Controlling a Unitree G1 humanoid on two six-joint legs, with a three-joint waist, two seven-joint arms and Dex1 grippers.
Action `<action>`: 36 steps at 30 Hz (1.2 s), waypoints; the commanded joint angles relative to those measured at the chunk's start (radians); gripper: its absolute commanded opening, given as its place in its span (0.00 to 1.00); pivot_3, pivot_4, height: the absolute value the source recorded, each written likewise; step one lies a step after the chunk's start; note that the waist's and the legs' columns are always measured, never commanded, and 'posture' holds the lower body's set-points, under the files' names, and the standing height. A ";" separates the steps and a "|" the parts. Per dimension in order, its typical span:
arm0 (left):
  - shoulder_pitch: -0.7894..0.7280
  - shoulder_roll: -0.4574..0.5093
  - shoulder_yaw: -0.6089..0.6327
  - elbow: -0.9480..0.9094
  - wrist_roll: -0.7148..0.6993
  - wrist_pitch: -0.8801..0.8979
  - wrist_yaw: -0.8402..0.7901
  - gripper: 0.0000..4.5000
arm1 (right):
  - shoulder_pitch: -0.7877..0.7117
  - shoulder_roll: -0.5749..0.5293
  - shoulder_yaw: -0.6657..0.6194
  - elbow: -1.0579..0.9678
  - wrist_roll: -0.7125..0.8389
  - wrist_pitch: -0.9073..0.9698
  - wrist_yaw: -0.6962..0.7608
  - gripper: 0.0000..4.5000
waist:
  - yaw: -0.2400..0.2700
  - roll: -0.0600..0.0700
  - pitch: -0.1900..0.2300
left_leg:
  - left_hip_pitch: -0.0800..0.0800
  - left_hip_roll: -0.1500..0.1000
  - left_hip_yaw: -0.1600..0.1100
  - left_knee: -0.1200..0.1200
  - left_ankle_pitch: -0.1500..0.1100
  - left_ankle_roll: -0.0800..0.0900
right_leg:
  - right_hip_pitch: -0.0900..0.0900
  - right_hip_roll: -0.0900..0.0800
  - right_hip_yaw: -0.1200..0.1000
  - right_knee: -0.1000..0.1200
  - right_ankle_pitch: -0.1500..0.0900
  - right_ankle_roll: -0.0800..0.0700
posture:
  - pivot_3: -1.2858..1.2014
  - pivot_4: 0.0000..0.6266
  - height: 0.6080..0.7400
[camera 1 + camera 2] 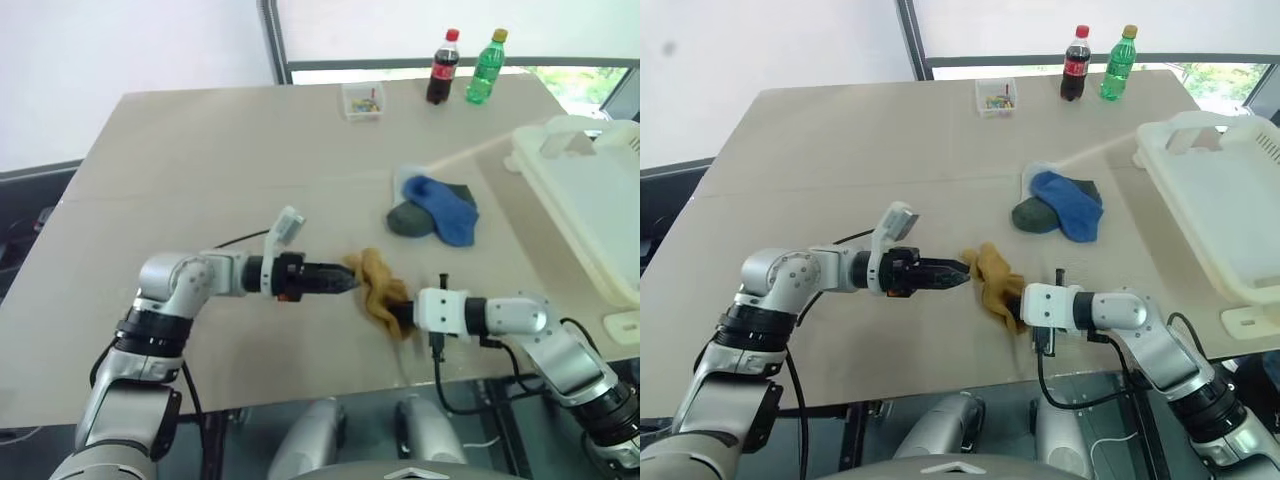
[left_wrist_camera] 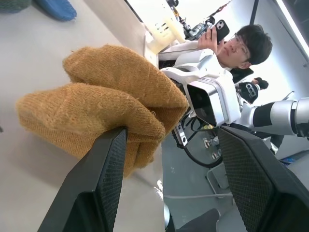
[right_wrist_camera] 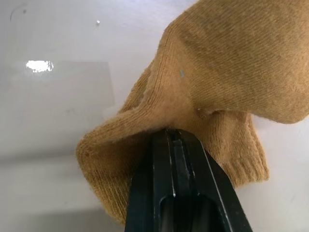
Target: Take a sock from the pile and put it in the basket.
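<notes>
Mustard-yellow knitted sock (image 1: 378,288) pinched in the shut right gripper (image 1: 404,313).
Left gripper (image 1: 965,273), jaws apart, touches its far end; keep the pinch tight toward the cream-white plastic basket (image 1: 590,215) beyond the right claw.

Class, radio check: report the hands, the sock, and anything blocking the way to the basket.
Right hand shut on mustard sock. Left hand open at the sock's other end. Sock off the pile; basket at right, path across table open.
</notes>
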State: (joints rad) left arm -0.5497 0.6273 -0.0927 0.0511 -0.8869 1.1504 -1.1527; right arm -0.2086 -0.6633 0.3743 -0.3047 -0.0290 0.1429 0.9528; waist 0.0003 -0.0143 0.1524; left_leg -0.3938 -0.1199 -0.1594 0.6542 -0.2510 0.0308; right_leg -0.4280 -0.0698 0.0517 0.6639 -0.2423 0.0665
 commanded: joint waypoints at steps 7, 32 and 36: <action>-0.006 -0.003 -0.012 -0.026 0.011 -0.076 -0.115 0.69 | -0.001 -0.008 0.033 0.026 -0.041 -0.008 0.017 0.00 | -0.008 0.000 0.000 | 0.000 0.000 0.000 0.000 0.000 0.000 | 0.000 0.000 0.000 0.000 0.000 0.000 | 0.52 0.24 0.91; -0.209 -0.152 -0.170 0.178 0.163 -0.157 -0.349 0.69 | 0.074 -0.044 0.025 -0.041 -0.164 0.028 -0.058 0.00 | -0.002 -0.001 -0.001 | 0.000 -0.001 -0.003 0.004 0.000 0.000 | 0.003 0.000 -0.003 0.000 0.000 0.000 | 0.52 0.24 0.91; -0.189 -0.126 -0.183 0.155 0.176 -0.156 -0.370 0.69 | 0.062 -0.041 0.016 -0.032 -0.154 0.030 -0.062 0.00 | -0.003 -0.001 -0.001 | 0.001 -0.001 -0.004 0.005 0.000 0.000 | 0.005 0.000 -0.004 0.000 0.000 0.000 | 0.52 0.24 0.91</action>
State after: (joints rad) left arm -0.7418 0.4892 -0.2841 0.2387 -0.7087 0.9956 -1.5026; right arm -0.1614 -0.6941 0.3907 -0.3809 -0.1612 0.1332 0.8858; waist -0.0030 -0.0149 0.1517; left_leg -0.3926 -0.1210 -0.1640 0.6592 -0.2510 0.0309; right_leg -0.4226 -0.0699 0.0470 0.6639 -0.2424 0.0667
